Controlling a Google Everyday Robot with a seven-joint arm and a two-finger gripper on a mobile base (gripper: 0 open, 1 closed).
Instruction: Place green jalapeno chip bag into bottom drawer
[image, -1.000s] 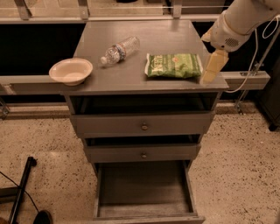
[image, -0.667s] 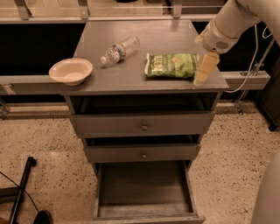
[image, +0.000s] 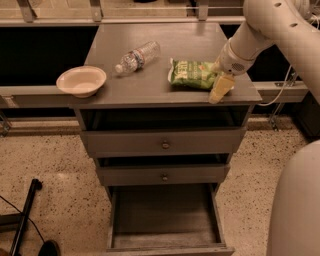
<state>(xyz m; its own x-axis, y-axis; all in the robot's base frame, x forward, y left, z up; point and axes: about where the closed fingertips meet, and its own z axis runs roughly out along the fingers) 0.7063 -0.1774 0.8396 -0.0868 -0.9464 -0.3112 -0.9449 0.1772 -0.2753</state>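
The green jalapeno chip bag (image: 192, 74) lies on the grey cabinet top (image: 160, 87), right of centre. My gripper (image: 220, 87) hangs from the white arm at the bag's right end, over the top's front right corner; its pale fingers point down and cover the bag's right edge. The bottom drawer (image: 165, 216) is pulled out wide open below the two upper drawers, and its inside is bare.
A clear plastic bottle (image: 137, 56) lies on its side left of the bag. A cream bowl (image: 81, 80) sits at the top's left edge. Two brass-knobbed drawers (image: 164, 144) are partly open. A black stand leg (image: 25, 215) lies on the speckled floor at left.
My gripper has moved left and down along the bag's right end, closer to the cabinet's front edge. The bag has crumpled slightly; the bottle and bowl have not moved.
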